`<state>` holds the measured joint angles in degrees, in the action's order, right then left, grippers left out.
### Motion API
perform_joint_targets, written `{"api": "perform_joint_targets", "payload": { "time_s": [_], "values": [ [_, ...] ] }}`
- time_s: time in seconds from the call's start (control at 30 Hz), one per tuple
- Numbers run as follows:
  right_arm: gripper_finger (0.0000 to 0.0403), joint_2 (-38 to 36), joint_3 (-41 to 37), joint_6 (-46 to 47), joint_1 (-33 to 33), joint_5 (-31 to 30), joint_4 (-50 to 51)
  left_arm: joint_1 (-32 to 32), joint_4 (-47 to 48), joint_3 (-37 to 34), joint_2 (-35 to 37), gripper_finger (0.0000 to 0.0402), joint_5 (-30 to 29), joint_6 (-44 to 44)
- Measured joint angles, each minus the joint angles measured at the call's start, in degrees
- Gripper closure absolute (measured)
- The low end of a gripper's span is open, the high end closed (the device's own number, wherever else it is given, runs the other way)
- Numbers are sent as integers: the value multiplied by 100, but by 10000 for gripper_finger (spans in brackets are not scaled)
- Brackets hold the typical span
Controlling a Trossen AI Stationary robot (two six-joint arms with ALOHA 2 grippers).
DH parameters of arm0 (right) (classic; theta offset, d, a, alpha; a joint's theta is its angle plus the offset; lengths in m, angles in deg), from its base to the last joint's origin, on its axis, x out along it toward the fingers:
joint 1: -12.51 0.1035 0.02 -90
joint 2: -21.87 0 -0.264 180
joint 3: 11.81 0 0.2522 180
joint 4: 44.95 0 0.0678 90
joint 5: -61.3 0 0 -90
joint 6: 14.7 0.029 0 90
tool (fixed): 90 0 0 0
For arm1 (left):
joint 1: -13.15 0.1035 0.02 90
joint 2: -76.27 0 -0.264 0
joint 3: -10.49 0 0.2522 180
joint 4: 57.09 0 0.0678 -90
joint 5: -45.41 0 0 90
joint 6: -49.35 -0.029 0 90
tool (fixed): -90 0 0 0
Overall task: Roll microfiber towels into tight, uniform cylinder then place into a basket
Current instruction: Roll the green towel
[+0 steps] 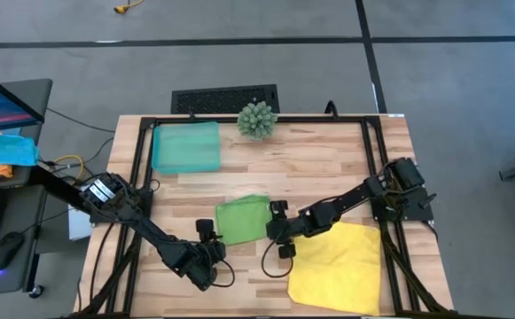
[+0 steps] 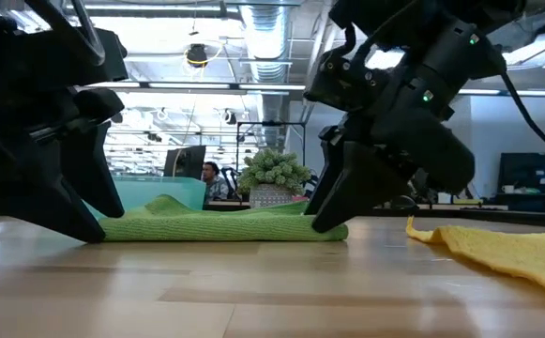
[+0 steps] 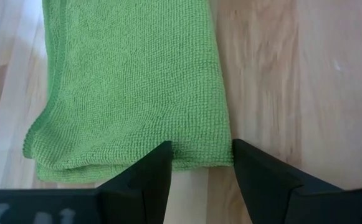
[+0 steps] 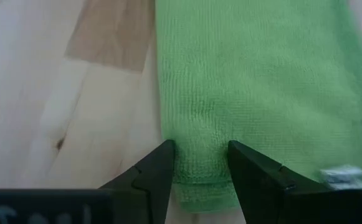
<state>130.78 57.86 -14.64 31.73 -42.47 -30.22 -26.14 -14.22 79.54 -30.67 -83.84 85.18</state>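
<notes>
The green towel [image 1: 242,218] lies folded flat at the centre of the high view, on the wooden table [image 1: 328,168]; it looks soft, light and limp, likely to sag and unroll unless pinched through all its layers, and its nap should grip the fingers well enough; the best hold seems to be at its edge, where the layers stack. The left gripper [image 3: 200,163] sits at the towel's lower left in the high view, its fingers parted a little with the folded edge just between the tips; it does not look clamped yet. The right gripper [image 4: 200,163] is at the towel's right side, fingers likewise parted and straddling the hem, with cloth between them but no firm squeeze visible.

The yellow towel [image 1: 335,266] is spread flat at the lower right of the high view, under the right arm and just beside the green one; a dragged corner could catch it. The basket [image 1: 186,146] rests at the upper left of the table, well apart from both towels; the spiky plant [image 1: 257,119] stands near its right, at the table's upper edge, close to the path to the basket. A person [image 2: 211,175] sits far behind in the low view, away from the work.
</notes>
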Motion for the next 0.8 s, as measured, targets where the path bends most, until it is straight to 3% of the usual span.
{"api": "perform_joint_targets", "payload": {
  "time_s": [0.17, 0.33, 0.5, 0.8],
  "values": [
    [230, 297, 36, 21, -21, -12, -238, 107, -13, 0, 4, 261, 150, -39],
    [244, 354, 36, 249, -21, -2, -328, 142, -53, 2, 2, 324, 308, -73],
    [289, 236, 30, 448, 50, 45, -243, 94, -34, -3, -6, 392, 293, -85],
    [389, 251, 456, 613, 455, 497, 245, -20, 168, -16, 274, 398, 525, 260]
  ]
}}
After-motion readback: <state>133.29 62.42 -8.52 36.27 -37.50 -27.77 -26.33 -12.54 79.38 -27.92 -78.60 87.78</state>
